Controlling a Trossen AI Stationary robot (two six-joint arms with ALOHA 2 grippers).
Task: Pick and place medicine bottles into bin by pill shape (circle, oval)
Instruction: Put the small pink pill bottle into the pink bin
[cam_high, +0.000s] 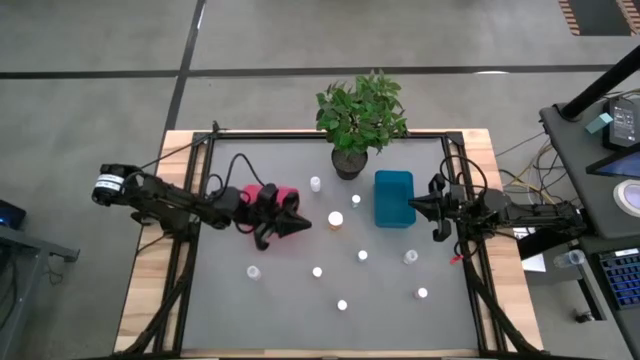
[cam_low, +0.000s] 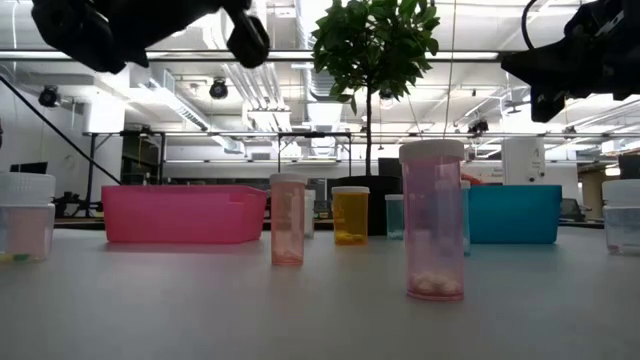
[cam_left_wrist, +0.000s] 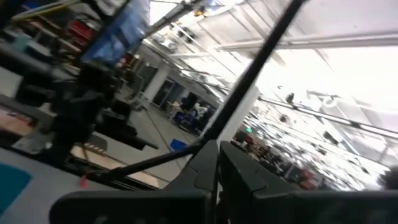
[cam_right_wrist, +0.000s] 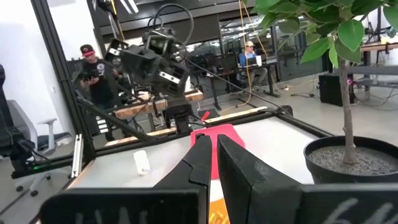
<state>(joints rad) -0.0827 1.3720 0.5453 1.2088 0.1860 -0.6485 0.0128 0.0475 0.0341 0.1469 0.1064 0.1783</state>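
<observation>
Grey matting carries small, light, slick clear plastic bottles with white caps (cam_high: 317, 271); take one round its body. Left gripper (cam_high: 298, 225) and right gripper (cam_high: 417, 203) hover closed, empty.

Red bin (cam_low: 180, 213), teal-blue bin (cam_high: 394, 198), white-capped orange-tinted bottle (cam_low: 350, 215), grey table (cam_high: 290, 300).

Grey concrete floor (cam_high: 90, 40); bright ceiling lights (cam_low: 300, 55) overhead.

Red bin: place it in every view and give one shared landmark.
High: red bin left of centre, partly under the left arm.
Low: left, behind the bottles.
Left wrist: not in view.
Right wrist: centre, beyond the fingers.
Landmark: plant pot.
</observation>
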